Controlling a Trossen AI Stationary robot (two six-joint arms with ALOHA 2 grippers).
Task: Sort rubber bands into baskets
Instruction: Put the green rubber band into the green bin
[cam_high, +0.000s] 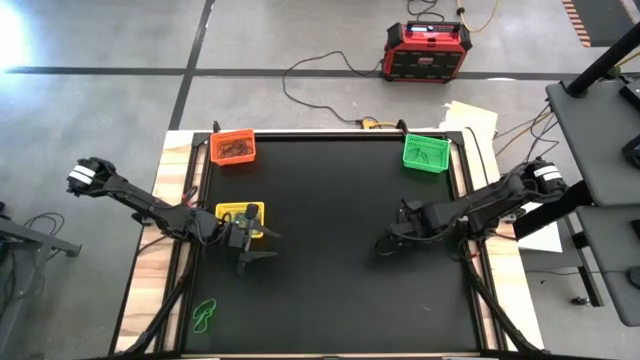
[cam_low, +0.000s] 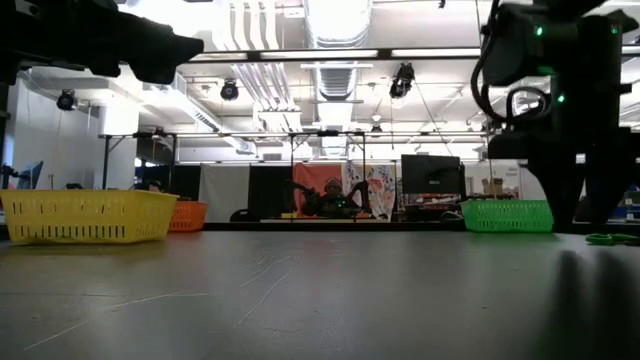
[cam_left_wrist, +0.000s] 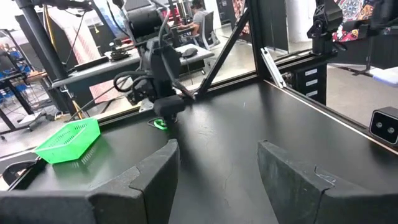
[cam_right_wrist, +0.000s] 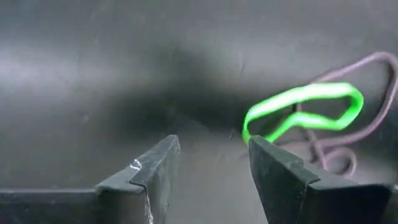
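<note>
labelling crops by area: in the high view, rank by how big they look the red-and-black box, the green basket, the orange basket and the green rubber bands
1. red-and-black box, clearly largest.
2. green basket and orange basket: too alike to rank.
3. green rubber bands, a thin tangle near the table's front left corner, smallest.

A black bench (cam_high: 330, 250) with pale wood edges is seen; on it an orange basket (cam_high: 233, 147), a green basket (cam_high: 425, 153) and a yellow basket (cam_high: 241, 214), all meshed; a bright green rubber band (cam_right_wrist: 303, 112) is crossed by a dull brownish band (cam_right_wrist: 367, 118); another green band (cam_high: 205, 316) is seen near the bench's edge.
</note>
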